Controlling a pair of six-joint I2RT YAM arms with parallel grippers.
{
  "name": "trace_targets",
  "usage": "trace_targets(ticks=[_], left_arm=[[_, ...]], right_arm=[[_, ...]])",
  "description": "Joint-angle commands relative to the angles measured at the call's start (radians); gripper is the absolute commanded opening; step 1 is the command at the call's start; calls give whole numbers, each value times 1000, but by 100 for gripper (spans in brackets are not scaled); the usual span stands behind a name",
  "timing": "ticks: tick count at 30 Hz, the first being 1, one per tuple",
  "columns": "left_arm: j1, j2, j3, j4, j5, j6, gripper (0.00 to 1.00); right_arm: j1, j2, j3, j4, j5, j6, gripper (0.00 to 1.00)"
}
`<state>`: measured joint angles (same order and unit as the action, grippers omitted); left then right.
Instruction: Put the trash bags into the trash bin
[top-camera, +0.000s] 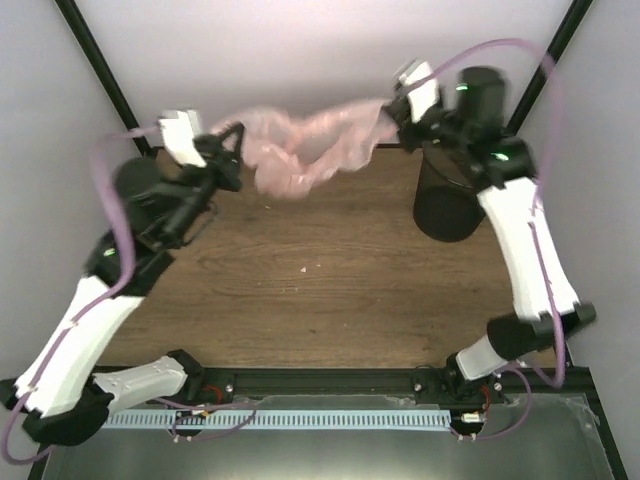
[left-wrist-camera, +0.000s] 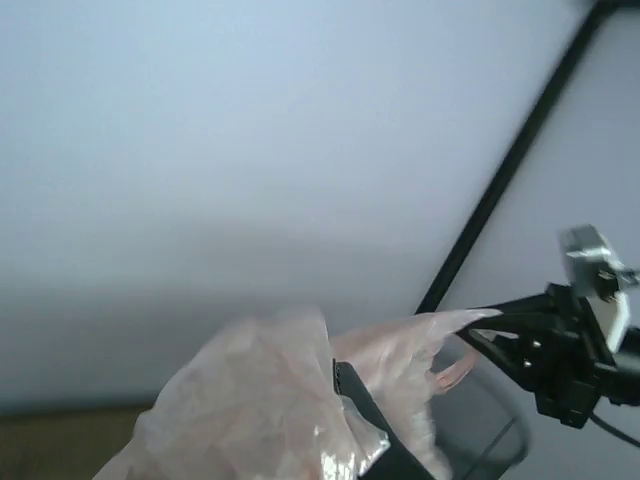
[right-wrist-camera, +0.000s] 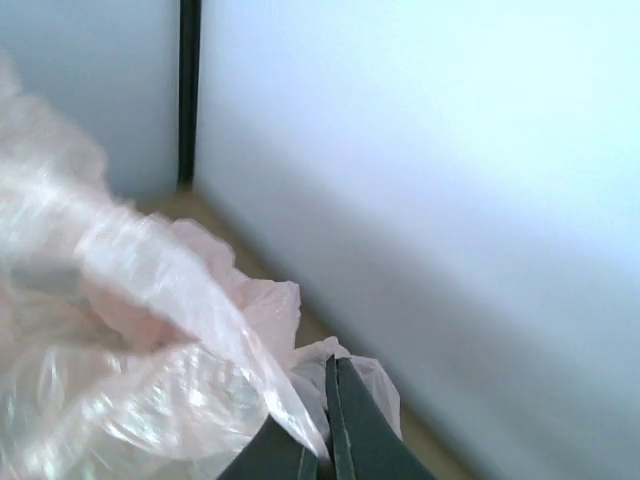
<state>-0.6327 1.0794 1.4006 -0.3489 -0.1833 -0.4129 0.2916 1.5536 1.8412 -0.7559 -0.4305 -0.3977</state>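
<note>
1. In the overhead view, the thin, crinkly, translucent pale-pink plastic carrier bag (top-camera: 310, 148) is off the table. It hangs as a sagging band between my two arms, near the far wall.
2. The left gripper (top-camera: 232, 152) is pressed together on the bag's left end. In its own wrist view one black finger (left-wrist-camera: 365, 410) is buried in the bunched film (left-wrist-camera: 240, 400).
3. The right gripper (top-camera: 393, 112) pinches the bag's right end. In its wrist view the two dark fingers (right-wrist-camera: 345, 440) meet with no gap and film is caught between them. The rest of the bag (right-wrist-camera: 140, 380) billows to the left, blurred.
4. The left wrist view also shows the right gripper (left-wrist-camera: 480, 318) across from it, with a drawn-out corner of the bag at its tips.
5. The small round black wastebasket with see-through mesh walls (top-camera: 445, 205) stands upright on the far right of the brown wooden table (top-camera: 300, 290), partly under the right arm. The bag's right end sits just above and to the left of its rim, and most of the bag hangs to the left of it. The bag is not yet inside.
6. In the left wrist view the wastebasket's dark translucent wall (left-wrist-camera: 490, 435) shows below the right gripper.
7. A small pale crumb (top-camera: 305, 268) lies on the wood at mid-table, well apart from the bag and the wastebasket.
</note>
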Motion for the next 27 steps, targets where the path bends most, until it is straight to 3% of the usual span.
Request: trace_targets(ticks=[1, 2, 4, 7, 11, 16, 22, 27], left_arm=[[-39, -33, 141, -192, -18, 228, 4], [-47, -48, 81, -210, -13, 229, 4], [-65, -83, -144, -254, 10, 183, 4], [-102, -131, -480, -266, 151, 51, 4], [-169, -243, -615, -228, 148, -68, 4], [-170, -299, -535, -263, 49, -34, 4], [-171, -288, -511, -266, 180, -23, 4], [-123, -136, -330, -334, -9, -105, 4]], right_arm=[[-6, -265, 63, 104, -103, 42, 1], [-4, -359, -172, 240, -98, 45, 3], [-3, -461, -434, 325, -55, 13, 3], [12, -449, -811, 207, 14, -90, 1], [15, -530, -1014, 171, 20, -112, 1], [14, -720, -1005, 194, -148, -136, 1], [14, -638, -880, 187, -195, -79, 1], [14, -467, -665, 253, -196, -9, 1]])
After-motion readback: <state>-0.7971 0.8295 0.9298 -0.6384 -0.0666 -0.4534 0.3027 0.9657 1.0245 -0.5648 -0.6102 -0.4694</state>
